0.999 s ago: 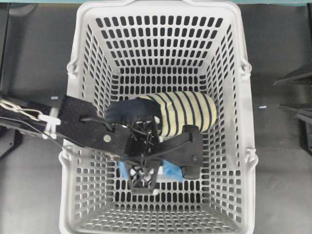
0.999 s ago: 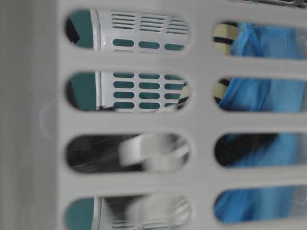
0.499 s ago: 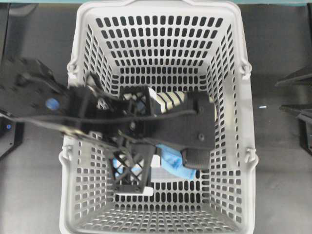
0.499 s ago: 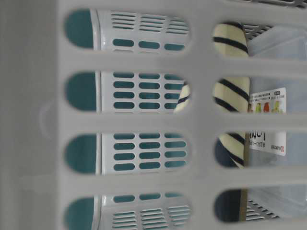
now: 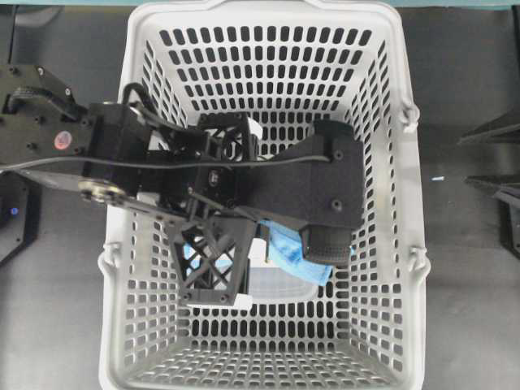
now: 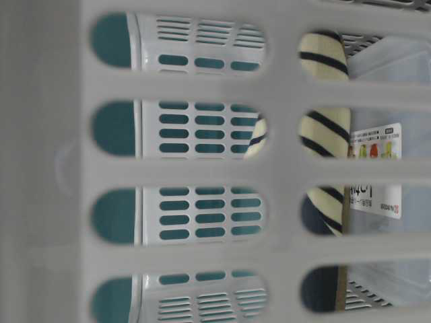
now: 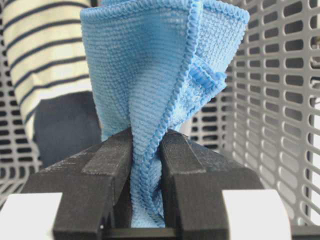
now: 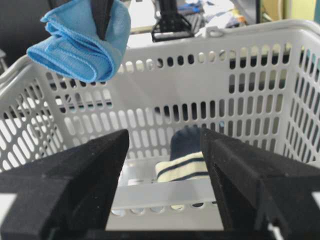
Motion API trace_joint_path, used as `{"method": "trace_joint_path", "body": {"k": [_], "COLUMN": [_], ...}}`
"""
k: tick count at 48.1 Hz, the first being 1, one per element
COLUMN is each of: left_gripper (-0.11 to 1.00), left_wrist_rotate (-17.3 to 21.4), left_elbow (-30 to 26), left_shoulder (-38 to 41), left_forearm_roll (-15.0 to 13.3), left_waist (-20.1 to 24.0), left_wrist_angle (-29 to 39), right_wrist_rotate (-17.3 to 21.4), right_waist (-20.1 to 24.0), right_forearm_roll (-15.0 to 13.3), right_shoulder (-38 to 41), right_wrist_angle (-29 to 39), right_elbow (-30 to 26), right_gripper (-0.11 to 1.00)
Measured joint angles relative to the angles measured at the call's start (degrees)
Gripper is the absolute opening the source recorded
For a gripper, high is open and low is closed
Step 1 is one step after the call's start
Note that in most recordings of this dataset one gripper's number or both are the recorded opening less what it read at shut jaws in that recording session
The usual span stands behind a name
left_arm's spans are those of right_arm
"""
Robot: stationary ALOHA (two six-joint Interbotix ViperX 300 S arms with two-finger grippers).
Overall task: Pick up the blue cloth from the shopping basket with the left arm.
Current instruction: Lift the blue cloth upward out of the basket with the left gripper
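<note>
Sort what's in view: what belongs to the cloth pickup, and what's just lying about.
Job:
blue cloth, pinched in the left gripper
basket

Lying about:
striped roll
clear labelled packet
right gripper, jaws open, idle outside the basket

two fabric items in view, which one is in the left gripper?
The blue cloth, pinched between the left gripper fingers and hanging above the basket. The cream-and-navy striped roll lies on the basket floor, untouched.
</note>
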Motion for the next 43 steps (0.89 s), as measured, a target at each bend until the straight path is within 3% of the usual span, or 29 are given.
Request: {"method": "trace_joint_path", "body": {"k": [21,43], "left_gripper": [0.11,0.11], "left_wrist_rotate": [0.3,-0.5], "left_elbow": [3.6,18.4], "left_shoulder": [-1.4,-13.1], "left_forearm_roll": [0.0,0.0], "left_waist": [0.3,-0.4], "left_wrist_angle": [-5.6,-18.4], "right_wrist_rotate": [0.0,0.0], "right_waist": [0.0,0.0], "right_forearm_roll": [0.0,0.0], "right_shoulder": [-0.1,-0.6], "right_wrist_angle": [-0.1,0.0], "right_elbow": [0.0,0.4], "right_gripper": [0.58,0.58]}}
